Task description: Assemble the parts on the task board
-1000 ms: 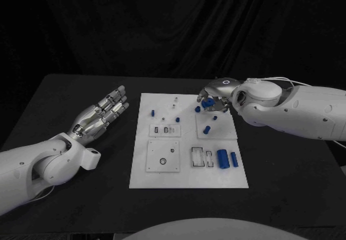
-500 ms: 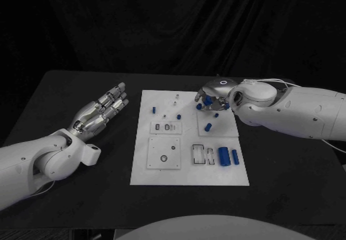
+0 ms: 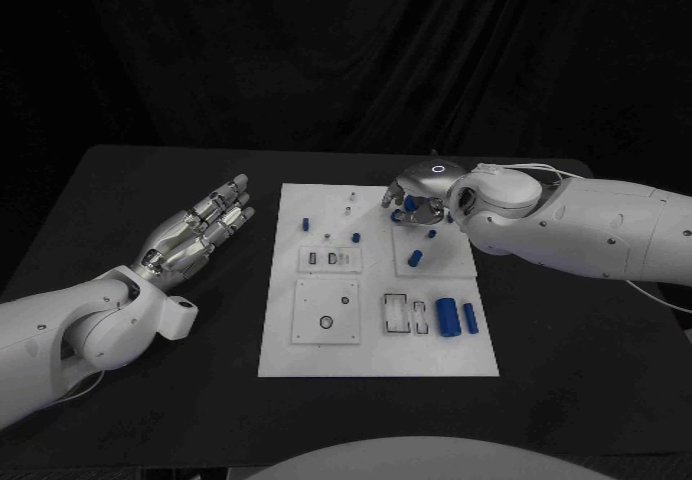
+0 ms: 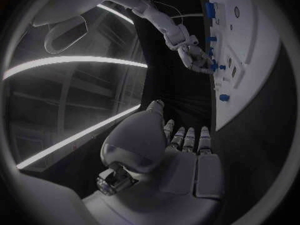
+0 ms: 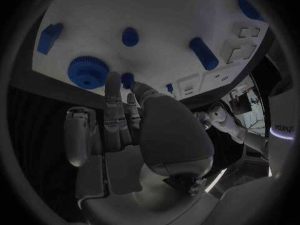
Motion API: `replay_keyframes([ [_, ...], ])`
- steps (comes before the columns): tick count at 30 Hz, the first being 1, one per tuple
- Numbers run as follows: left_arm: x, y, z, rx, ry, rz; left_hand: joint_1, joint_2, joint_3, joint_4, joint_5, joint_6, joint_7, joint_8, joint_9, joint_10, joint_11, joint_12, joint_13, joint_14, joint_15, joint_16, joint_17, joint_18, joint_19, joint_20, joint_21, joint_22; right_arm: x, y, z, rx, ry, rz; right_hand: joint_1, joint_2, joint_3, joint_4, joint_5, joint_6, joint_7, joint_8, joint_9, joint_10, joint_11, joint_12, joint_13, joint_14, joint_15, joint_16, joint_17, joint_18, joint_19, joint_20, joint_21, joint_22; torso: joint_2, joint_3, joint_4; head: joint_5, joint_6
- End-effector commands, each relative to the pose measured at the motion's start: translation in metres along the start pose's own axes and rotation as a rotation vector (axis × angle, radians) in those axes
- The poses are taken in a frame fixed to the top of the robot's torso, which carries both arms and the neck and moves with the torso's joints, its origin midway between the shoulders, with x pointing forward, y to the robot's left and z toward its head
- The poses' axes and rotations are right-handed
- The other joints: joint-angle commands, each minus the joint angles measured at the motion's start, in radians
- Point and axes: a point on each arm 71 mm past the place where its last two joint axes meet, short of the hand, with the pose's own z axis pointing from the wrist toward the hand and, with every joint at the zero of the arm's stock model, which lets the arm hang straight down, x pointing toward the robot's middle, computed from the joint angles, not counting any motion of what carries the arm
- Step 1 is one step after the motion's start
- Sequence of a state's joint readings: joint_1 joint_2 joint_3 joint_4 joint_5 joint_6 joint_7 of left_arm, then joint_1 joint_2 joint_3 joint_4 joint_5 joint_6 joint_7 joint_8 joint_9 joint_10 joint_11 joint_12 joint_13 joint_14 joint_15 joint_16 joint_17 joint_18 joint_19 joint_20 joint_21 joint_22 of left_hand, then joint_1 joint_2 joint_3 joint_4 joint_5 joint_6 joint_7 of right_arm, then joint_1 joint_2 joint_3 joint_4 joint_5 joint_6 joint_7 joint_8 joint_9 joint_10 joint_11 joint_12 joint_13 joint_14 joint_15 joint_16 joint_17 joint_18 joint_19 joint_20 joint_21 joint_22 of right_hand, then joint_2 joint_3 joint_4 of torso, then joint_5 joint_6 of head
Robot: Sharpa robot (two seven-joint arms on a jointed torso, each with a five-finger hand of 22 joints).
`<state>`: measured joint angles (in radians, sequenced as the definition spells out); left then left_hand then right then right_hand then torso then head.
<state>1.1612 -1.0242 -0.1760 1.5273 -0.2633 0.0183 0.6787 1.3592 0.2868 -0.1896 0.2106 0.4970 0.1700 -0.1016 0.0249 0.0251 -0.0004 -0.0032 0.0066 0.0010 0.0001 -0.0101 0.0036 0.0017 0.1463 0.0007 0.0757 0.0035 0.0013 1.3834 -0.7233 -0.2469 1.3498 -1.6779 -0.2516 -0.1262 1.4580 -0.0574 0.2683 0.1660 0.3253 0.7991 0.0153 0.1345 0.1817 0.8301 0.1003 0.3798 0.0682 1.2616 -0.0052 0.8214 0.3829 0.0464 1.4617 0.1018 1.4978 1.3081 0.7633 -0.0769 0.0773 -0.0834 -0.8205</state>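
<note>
White task board (image 3: 378, 368) lies mid black bench (image 3: 577, 380) in head view, w/ small blue parts on it. Left hand (image 3: 199, 229) hovers over the bench just beside the board's left edge, palm up, fingers straight and slightly apart, holding nothing. Right hand (image 3: 423, 193) sits over the board's far right corner, fingers curled down round a blue piece; can't tell from here whether it grips it. Near it a short blue peg (image 3: 414, 259) lies tilted on the raised right plate. Two blue cylinders (image 3: 446, 317) lie side by side at the near right, next to a rectangular slot. Small blue part (image 3: 307, 223) stands at far left of board.

Left wrist view: left hand's fingers (image 4: 187, 137) stretch flat and empty, pointing along the board's edge (image 4: 247, 85). Right hand (image 4: 199, 60) seen beyond, at the board's rim, blue bits beside its fingertips.

Right wrist view: right hand's fingers (image 5: 112, 102) reach up to the board's edge, a little apart, nothing clearly between them. One fingertip lies just beside a blue gear (image 5: 88, 72); another is at a small blue stub (image 5: 127, 79). Contact can't be made out. Blue block (image 5: 49, 37), round blue peg (image 5: 130, 36) and blue cylinder (image 5: 204, 53) sit further in on the board.
</note>
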Motion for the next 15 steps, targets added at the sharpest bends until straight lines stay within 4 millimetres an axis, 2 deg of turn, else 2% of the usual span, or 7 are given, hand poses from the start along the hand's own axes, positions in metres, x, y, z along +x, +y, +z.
replay_keyframes([
  [1, 0.002, -0.021, -0.002, 0.293, 0.019, -0.015, 0.011, 0.0, 0.002, -0.007, 0.005, 0.001, 0.006, 0.0, 0.001, 0.0, 0.009, -0.007, -0.001, 0.0, 0.008, -0.004, -0.002, 0.011, -0.001, 0.01, -0.004, -0.001, 0.002, 0.0, 0.0, -0.006, -0.006, 0.001, -0.001, -0.003, 0.011, 0.001, 0.007, 0.017, 0.002, 0.006, 0.003, 0.011, 0.001, -0.01, 0.0, 0.008, 0.0, 0.0, 0.003, -0.012, 0.013, 0.003, 0.007, 0.132, 0.0, -0.0003, 0.0001, 0.0, 0.0],
  [8, 0.002, -0.02, -0.001, 0.288, 0.023, -0.019, 0.013, 0.0, 0.004, -0.01, 0.008, 0.002, 0.008, 0.0, 0.001, 0.0, 0.013, -0.007, -0.001, 0.0, 0.013, -0.004, -0.002, 0.011, -0.001, 0.015, -0.004, -0.001, 0.008, -0.001, 0.001, 0.002, 0.021, 0.0, -0.007, -0.014, 0.012, 0.002, 0.004, 0.019, 0.004, 0.003, 0.002, 0.014, 0.001, -0.017, 0.0, 0.008, 0.0, 0.0, 0.005, -0.012, 0.014, 0.003, 0.008, 0.134, 0.0, -0.0001, -0.0005, 0.001, -0.004],
  [12, 0.002, -0.02, -0.001, 0.285, 0.025, -0.021, 0.014, 0.0, 0.005, -0.012, 0.009, 0.003, 0.009, 0.0, 0.002, 0.0, 0.016, -0.007, -0.001, 0.0, 0.015, -0.004, -0.002, 0.011, -0.001, 0.016, -0.004, -0.001, 0.011, -0.001, 0.002, 0.003, 0.027, 0.001, -0.006, -0.017, 0.031, -0.002, 0.003, 0.056, 0.019, 0.014, 0.011, 0.045, -0.002, -0.024, 0.002, 0.008, -0.002, -0.001, 0.01, -0.013, 0.015, 0.002, 0.008, 0.137, 0.0, -0.0003, 0.0007, 0.001, -0.006],
  [15, 0.002, -0.02, -0.001, 0.283, 0.026, -0.022, 0.015, 0.001, 0.006, -0.013, 0.011, 0.004, 0.01, 0.001, 0.002, 0.0, 0.018, -0.007, -0.001, 0.0, 0.016, -0.004, -0.002, 0.011, -0.001, 0.018, -0.004, -0.001, 0.013, -0.001, 0.002, 0.003, 0.028, 0.002, -0.01, -0.02, 0.045, -0.003, 0.002, 0.089, 0.031, 0.025, 0.024, 0.099, -0.009, -0.022, 0.007, 0.013, -0.003, 0.0, 0.015, -0.015, 0.022, 0.0, 0.013, 0.147, 0.0, -0.0002, 0.0, 0.002, -0.008],
])
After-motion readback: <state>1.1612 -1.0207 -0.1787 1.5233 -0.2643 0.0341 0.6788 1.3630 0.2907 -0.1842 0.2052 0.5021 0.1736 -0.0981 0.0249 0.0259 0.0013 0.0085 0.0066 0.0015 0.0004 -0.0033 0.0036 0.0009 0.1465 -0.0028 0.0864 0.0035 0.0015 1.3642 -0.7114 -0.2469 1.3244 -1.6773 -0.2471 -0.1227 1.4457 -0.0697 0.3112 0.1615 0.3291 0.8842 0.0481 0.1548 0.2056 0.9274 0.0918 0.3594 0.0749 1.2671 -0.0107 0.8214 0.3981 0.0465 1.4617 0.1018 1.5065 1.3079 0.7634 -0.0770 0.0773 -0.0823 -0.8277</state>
